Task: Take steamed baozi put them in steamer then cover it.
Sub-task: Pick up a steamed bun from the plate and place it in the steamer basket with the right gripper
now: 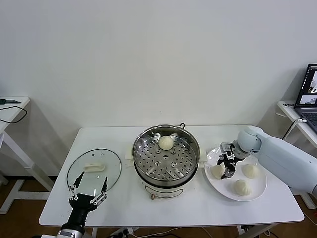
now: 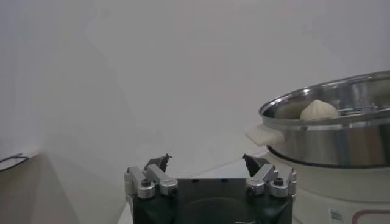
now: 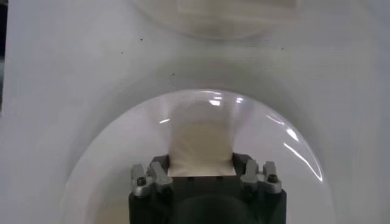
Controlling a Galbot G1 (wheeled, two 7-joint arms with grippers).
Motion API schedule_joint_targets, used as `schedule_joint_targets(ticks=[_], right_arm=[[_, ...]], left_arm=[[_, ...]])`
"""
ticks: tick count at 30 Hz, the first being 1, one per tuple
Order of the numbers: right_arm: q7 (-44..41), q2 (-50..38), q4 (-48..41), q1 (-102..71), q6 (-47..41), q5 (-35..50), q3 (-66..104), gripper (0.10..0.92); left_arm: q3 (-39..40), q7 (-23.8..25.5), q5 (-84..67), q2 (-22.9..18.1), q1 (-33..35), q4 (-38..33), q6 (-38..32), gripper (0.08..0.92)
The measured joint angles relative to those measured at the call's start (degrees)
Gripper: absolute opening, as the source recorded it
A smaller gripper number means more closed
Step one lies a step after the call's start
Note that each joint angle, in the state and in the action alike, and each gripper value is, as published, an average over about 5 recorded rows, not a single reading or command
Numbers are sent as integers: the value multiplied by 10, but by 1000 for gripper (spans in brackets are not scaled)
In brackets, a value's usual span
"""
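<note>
Your right gripper (image 1: 224, 169) is clamped on a bun (image 3: 201, 149) at the plate's (image 1: 257, 191) left edge; two more buns sit beside it. One bun (image 1: 166, 142) rests at the steamer's (image 1: 190, 148) back. The lid (image 1: 94, 168) lies flat, handle up. Your left gripper (image 1: 88, 194) hangs wide open over it.

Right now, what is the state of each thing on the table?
steamer: uncovered, one baozi inside.
cover: lying flat on table, left of steamer.
plate: holds three baozi.
right pincer: closed on the plate's left baozi.
left pincer: open, over the cover's near edge, holding nothing.
</note>
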Motion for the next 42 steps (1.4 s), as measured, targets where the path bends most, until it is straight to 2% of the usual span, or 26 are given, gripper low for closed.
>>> schedule_joint_targets(ticks=[11,20,30,42], right_arm=[[-2,-74,109,183,-31,116,-144,687],[2,-84,198,404,-68,227,-310,687],[43,-19,258,530,-131,346,-394,687],[108,117,241,519,-208,415,-391,695]], left_arm=[[8,-5,5,1,0,-5,0,823],[13,-8,6,3,3,-14,1,823],[12,-9,4,5,5,-27,2,823],[13,-10,4,9,-1,-30,3,823]])
